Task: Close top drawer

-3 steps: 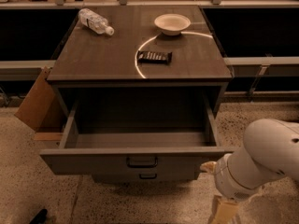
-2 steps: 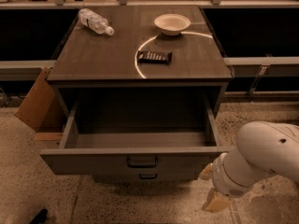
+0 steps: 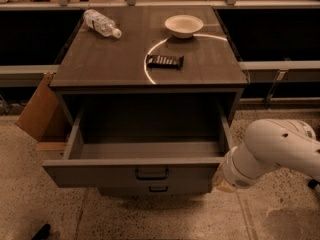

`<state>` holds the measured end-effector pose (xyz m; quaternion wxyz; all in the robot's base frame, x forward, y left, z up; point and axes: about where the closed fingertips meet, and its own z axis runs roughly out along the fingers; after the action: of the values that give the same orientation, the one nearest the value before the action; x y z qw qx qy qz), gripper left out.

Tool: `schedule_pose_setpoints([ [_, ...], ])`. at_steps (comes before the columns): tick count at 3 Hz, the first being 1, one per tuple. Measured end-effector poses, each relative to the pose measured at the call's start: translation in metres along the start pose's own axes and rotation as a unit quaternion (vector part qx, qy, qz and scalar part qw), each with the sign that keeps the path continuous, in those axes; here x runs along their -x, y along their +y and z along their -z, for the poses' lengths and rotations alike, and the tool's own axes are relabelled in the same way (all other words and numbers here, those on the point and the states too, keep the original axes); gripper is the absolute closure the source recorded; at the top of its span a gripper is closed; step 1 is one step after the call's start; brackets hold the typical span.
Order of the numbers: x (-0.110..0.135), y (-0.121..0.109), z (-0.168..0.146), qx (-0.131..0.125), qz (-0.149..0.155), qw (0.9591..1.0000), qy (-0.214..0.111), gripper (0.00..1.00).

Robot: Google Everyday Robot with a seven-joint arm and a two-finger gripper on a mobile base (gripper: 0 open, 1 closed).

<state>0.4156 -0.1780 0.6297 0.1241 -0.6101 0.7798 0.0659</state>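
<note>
On a speckled floor (image 3: 150, 219), against a dark shelf wall: grey cabinet (image 3: 100, 69), flat dark top.

Top drawer (image 3: 100, 173) pulled well out toward the camera, deep grey box showing nothing inside, front panel hanging forward of the cabinet body. Small dark bar handle (image 3: 151, 174) at panel centre. Below it, part of a lower drawer front with its own handle (image 3: 158, 188), set further back.

White robot arm (image 3: 275, 149) comes in from the right edge, low. Gripper (image 3: 220, 179) sits at the arm's tip, just beside the right end of the top drawer's front panel; contact not clear, and how wide it is set cannot be told.

Cardboard piece (image 3: 37, 106) leans at the cabinet's left side.

On the cabinet top: plastic bottle (image 3: 101, 23) lying on its side, back left; pale bowl (image 3: 183, 25) upright, back right; dark wrapped bar (image 3: 165, 61) lying flat near centre, apart from both.
</note>
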Motion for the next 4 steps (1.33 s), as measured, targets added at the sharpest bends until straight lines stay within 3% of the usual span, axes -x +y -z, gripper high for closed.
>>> schedule_pose_setpoints([
  [2,0.010,-0.049,-0.004,-0.052,-0.052,0.9973,-0.001,1.00],
  [3,0.010,-0.049,-0.004,-0.052,-0.052,0.9973,-0.001,1.00],
  [4,0.010,-0.068,-0.002,-0.079,-0.060,0.9951,-0.002,1.00],
])
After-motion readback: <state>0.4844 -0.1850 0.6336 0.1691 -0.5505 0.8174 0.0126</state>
